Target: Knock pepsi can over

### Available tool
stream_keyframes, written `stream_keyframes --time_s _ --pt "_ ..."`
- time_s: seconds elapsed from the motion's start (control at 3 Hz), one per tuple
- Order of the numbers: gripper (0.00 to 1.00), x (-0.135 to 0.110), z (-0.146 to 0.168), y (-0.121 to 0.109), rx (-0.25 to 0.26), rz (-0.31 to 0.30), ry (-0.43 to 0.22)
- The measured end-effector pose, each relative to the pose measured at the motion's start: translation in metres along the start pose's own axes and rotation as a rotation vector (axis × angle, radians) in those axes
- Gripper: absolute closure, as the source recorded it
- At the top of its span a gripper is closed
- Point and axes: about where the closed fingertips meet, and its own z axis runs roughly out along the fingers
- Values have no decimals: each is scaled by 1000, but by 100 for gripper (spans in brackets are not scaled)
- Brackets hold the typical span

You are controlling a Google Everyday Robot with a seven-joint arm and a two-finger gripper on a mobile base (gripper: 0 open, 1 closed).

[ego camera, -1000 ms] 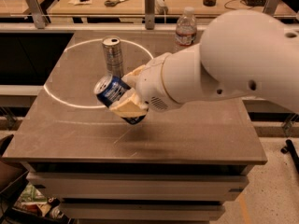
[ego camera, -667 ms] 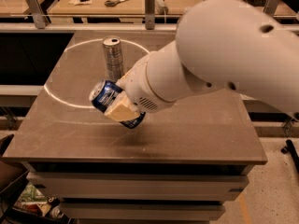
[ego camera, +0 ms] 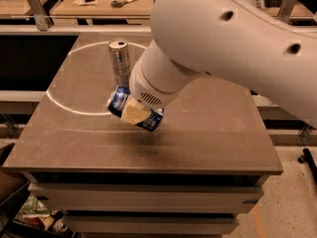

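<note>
The pepsi can [ego camera: 117, 99], dark blue with white markings, is tipped far over on its side just above the grey table [ego camera: 213, 133], its top pointing up and left. My gripper [ego camera: 134, 114] is at the end of the large white arm and is shut on the can. One tan finger [ego camera: 130, 115] lies across the can's front; the other is hidden behind it. The can's lower end is next to the tabletop; I cannot tell whether it touches.
A taller silver-grey can [ego camera: 120, 61] stands upright just behind the pepsi can, inside a white ring drawn on the tabletop [ego camera: 62, 100]. The white arm [ego camera: 237, 48] covers the table's back right. Scissors [ego camera: 124, 2] lie on a far bench.
The pepsi can has tipped further toward lying flat and shifted slightly right in the gripper. The arm has swung across and now hides the water bottle at the back.
</note>
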Motion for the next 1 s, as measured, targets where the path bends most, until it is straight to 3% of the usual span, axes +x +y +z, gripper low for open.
stream_keyframes --time_s 0.67,1.0 --pt "100 27 22 -30 5 -22 162" --pt "100 23 43 -19 -57 -71 213"
